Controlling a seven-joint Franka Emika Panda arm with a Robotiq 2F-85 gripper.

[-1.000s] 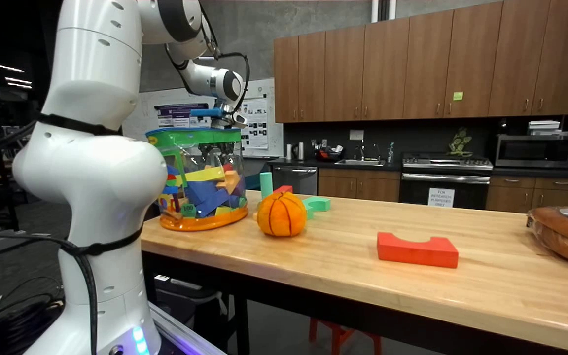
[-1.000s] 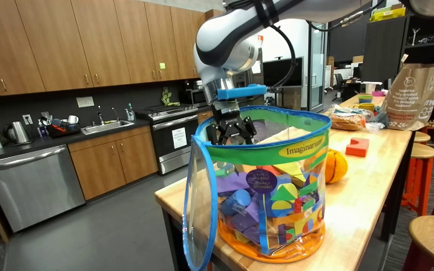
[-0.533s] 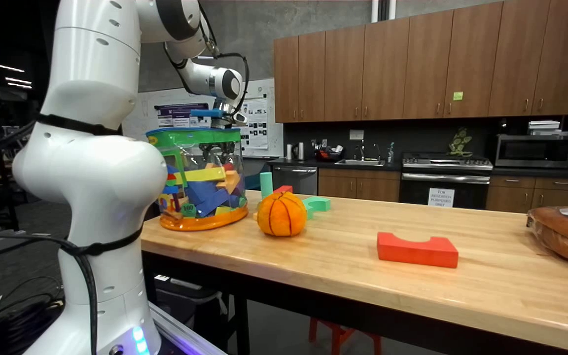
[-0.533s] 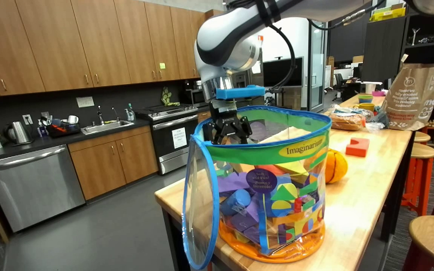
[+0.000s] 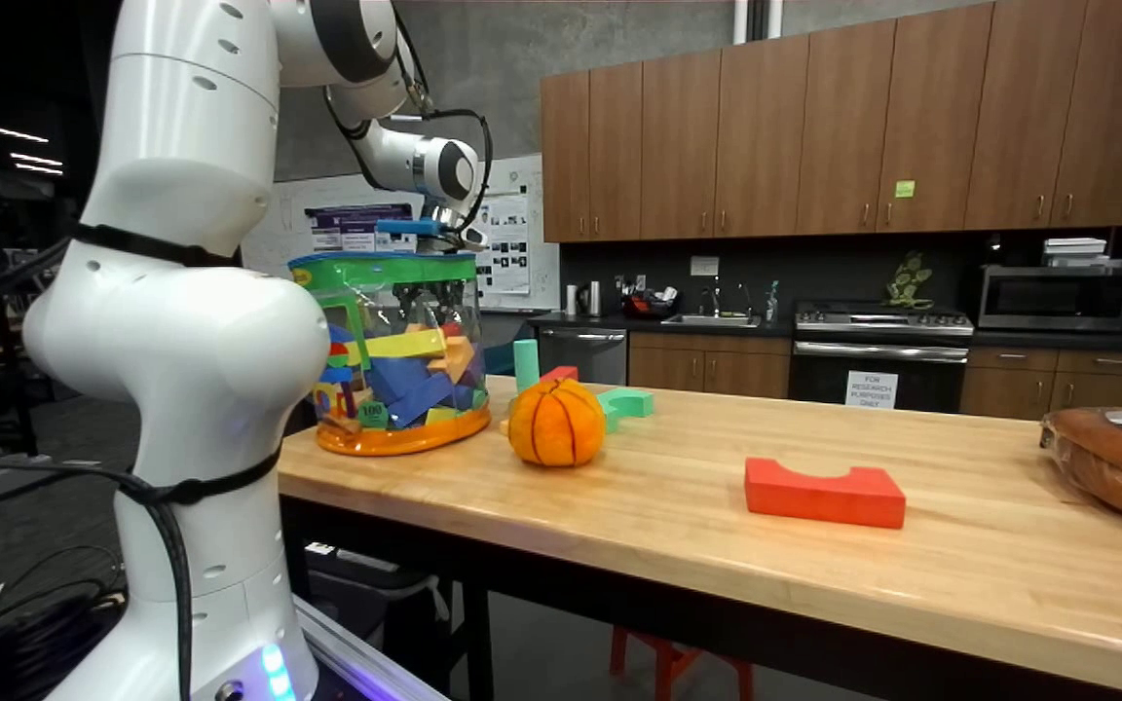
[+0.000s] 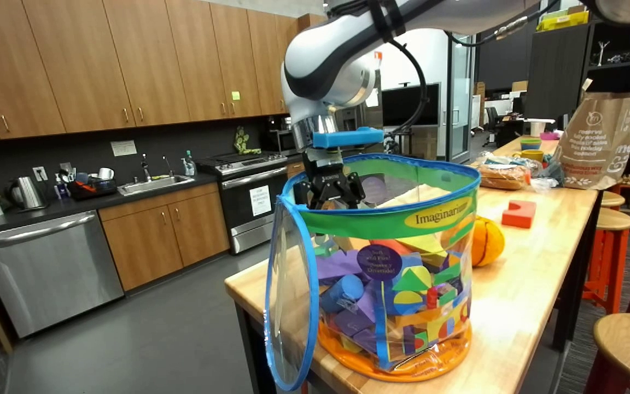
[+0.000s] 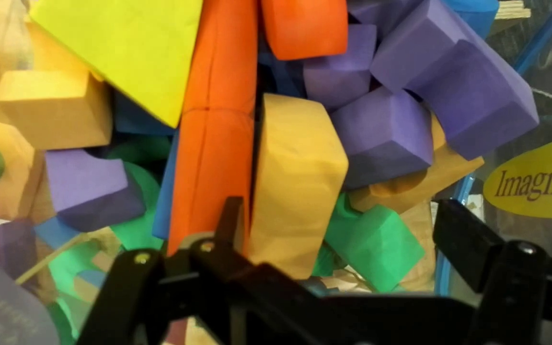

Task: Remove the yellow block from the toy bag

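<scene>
Pale wood tops the long table (image 5: pixel 678 487), which sits lower than the fingers (image 7: pixel 470 249). Those two black fingers belong to the gripper (image 7: pixel 340 211), and they are spread wide apart. They hang just inside the open top of the toy bag (image 6: pixel 359 225), with lots of blocks (image 6: pixel 342 293) below them. Down in the gap between the fingers, in the wrist view, you see a light orange block (image 7: pixel 300 187) and a green block (image 7: pixel 381 249). One finger hides part of a long orange block (image 7: pixel 218 143). Some purple blocks (image 7: pixel 386 139) lie a bit past the fingers. Up and to the left of the fingers in that view is the yellow block (image 7: pixel 132 52). It is in the bag, just beside the long orange block, and I cannot tell if they touch.

Outside the bag and lower than the fingers, an orange pumpkin (image 5: pixel 556 424) sits near the bag. Farther from the fingers are a red block (image 5: pixel 824 494) and some wrapped bread (image 5: pixel 1121 462). A brown paper bag (image 6: pixel 596 142) stands near the bread in an exterior view. Way past all of those, far from the fingers, are the stove (image 5: pixel 882 352) and the brown cupboards (image 5: pixel 766 146).
</scene>
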